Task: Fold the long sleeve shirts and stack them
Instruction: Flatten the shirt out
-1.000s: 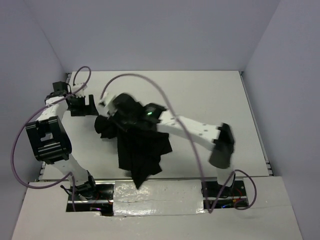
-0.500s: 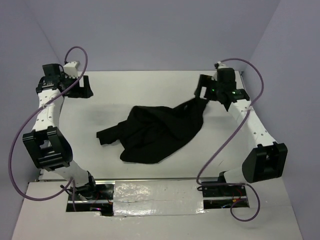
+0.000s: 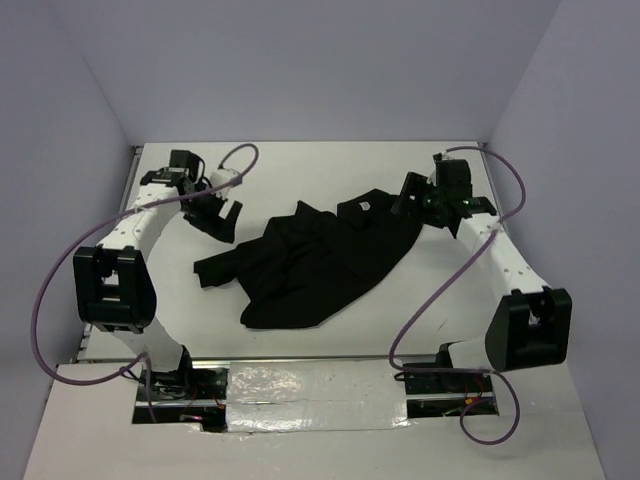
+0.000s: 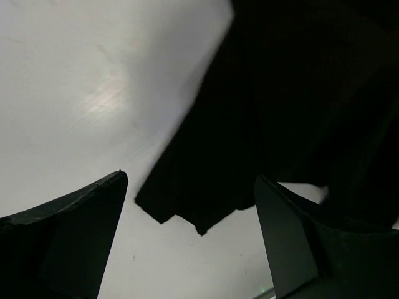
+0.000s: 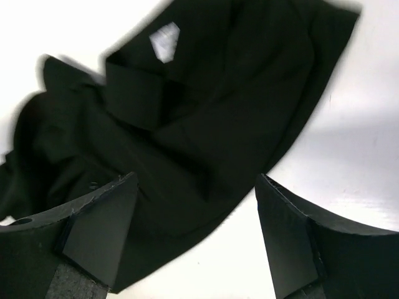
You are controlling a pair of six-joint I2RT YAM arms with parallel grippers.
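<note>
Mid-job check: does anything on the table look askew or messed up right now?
Yes: the black shirt lies bunched in a diagonal heap, its folds overlapping. One end pokes out to the left, and the white neck label shows near the far right end. It is neither flat nor folded. No damage visible.

White table, evenly lit, enclosed on three sides by plain pale lavender walls, shiny crinkled tape along its near edge.

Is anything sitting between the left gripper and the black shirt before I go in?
Nothing visible. The left gripper hangs open just left of the black shirt, with only bare white table between them. Its wrist view shows the cloth's edge directly ahead.
</note>
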